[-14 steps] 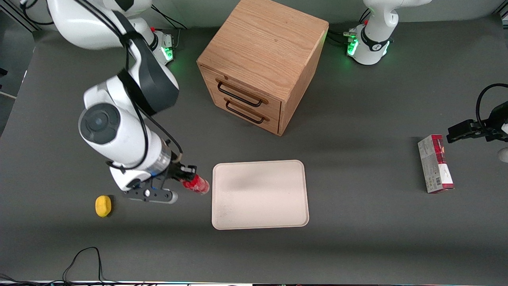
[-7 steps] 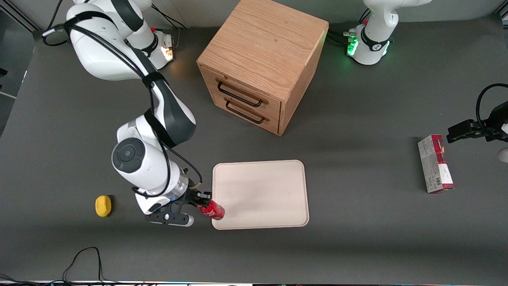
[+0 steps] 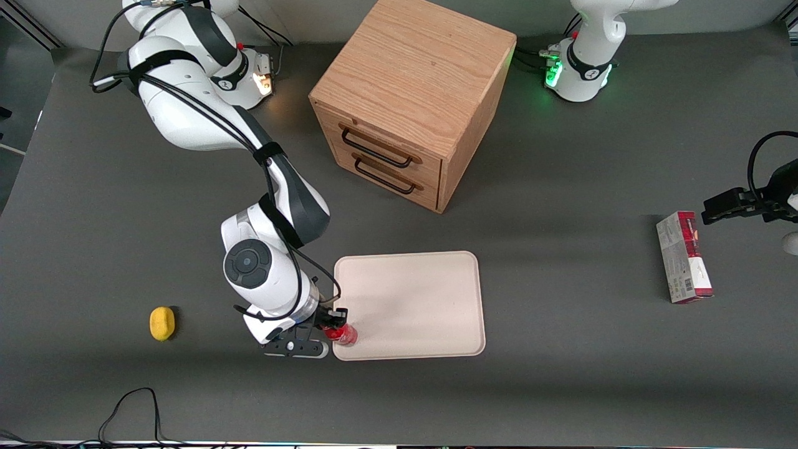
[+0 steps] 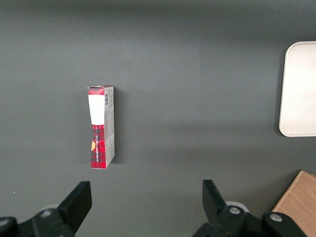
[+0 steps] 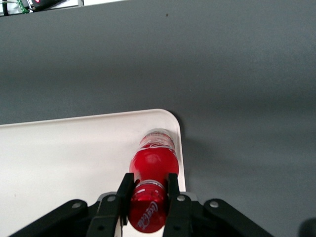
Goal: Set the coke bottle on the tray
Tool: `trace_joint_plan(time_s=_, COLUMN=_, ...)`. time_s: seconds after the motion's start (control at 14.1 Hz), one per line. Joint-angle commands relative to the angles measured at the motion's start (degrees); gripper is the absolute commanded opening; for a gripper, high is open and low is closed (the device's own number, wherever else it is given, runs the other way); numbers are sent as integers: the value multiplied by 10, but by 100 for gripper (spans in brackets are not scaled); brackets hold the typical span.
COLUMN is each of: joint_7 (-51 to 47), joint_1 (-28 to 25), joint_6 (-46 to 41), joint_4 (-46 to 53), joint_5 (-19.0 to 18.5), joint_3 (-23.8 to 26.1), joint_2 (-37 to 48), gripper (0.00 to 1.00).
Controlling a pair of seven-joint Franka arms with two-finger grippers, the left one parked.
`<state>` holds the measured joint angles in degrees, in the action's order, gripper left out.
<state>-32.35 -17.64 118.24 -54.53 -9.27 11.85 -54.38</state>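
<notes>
The coke bottle (image 3: 345,334) is small and red with a red cap. It stands upright at the corner of the cream-white tray (image 3: 418,299) that is nearest the front camera and toward the working arm's end. My gripper (image 3: 335,325) is shut on the bottle's neck just under the cap. In the right wrist view the two black fingers (image 5: 124,190) clamp the bottle (image 5: 153,163) from both sides, above the tray's rounded corner (image 5: 168,116). I cannot tell whether the bottle's base touches the tray.
A wooden drawer cabinet (image 3: 411,100) stands farther from the front camera than the tray. A yellow lemon (image 3: 162,323) lies on the table at the working arm's end. A red-and-white carton (image 3: 684,257) lies toward the parked arm's end and shows in the left wrist view (image 4: 101,126).
My gripper has carried the bottle from beside the tray, nearer the front camera and over the tray's near corner. The bottle now hangs upright instead of tilted.
</notes>
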Motion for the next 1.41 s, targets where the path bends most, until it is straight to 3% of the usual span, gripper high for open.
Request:
trace_joint_plan(time_s=0.0, joint_7=7, joint_1=1, joint_6=8, joint_4=16, joint_5=-17, joint_3=5, joint_2=-11, gripper=100)
trace_joint_plan(time_s=0.49, joint_7=-3, joint_1=0, joint_6=16, joint_4=16, joint_5=-10, joint_3=20, joint_2=22, gripper=100)
trace_joint_plan(time_s=0.85, joint_7=-3, joint_1=9, joint_6=-101, joint_4=2, joint_5=4, joint_3=33, joint_2=96, gripper=100)
trace_joint_plan(time_s=1.13, joint_7=16, joint_1=37, joint_6=-141, joint_4=-148, joint_5=36, joint_3=23, joint_2=233, gripper=100)
trace_joint_plan(time_s=1.27, joint_7=67, joint_1=40, joint_6=-137, joint_4=-248, joint_5=55, joint_3=-23, joint_2=315, gripper=100)
trace_joint_plan(time_s=1.34, joint_7=98, joint_1=39, joint_6=-138, joint_4=-285, joint_5=89, joint_3=-51, joint_2=350, gripper=100)
